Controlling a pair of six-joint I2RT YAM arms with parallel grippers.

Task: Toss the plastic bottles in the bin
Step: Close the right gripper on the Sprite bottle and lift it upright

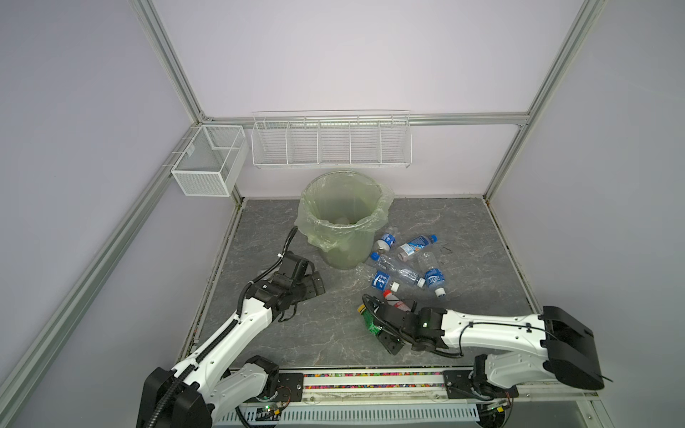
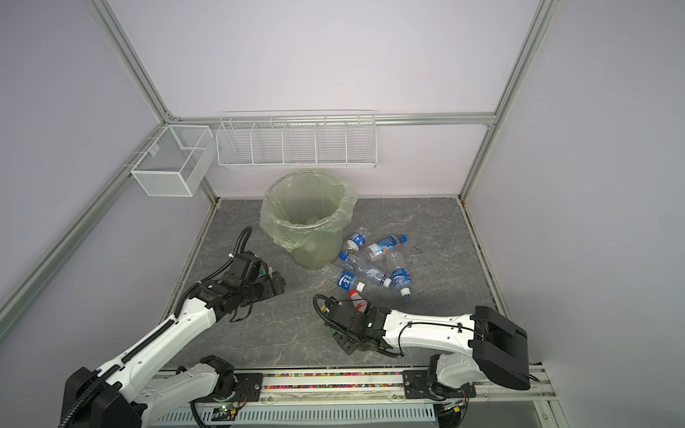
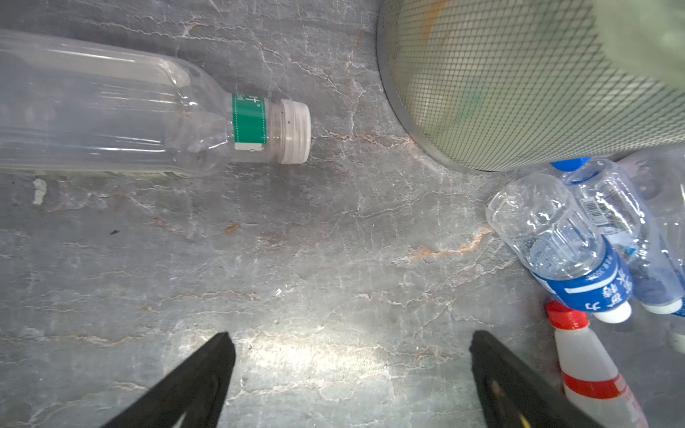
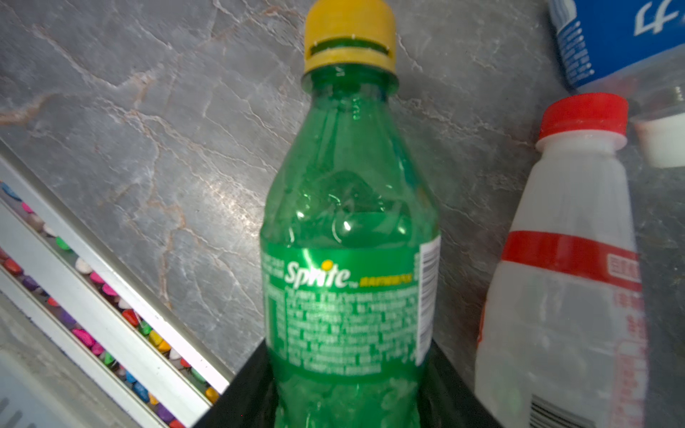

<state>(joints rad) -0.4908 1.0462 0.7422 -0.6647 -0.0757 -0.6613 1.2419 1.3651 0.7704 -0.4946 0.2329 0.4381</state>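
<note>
With jaws pressed on both its sides, the right gripper (image 4: 348, 370) clamps the green bottle (image 4: 348, 259), which lies on the grey floor (image 1: 326, 333). A red-capped white bottle (image 4: 567, 259) sits just beside it. The left gripper (image 3: 352, 352) is spread wide, empty, near the bin (image 1: 348, 255). Blue-label bottles (image 1: 407, 263) are piled at the bin's base.
</note>
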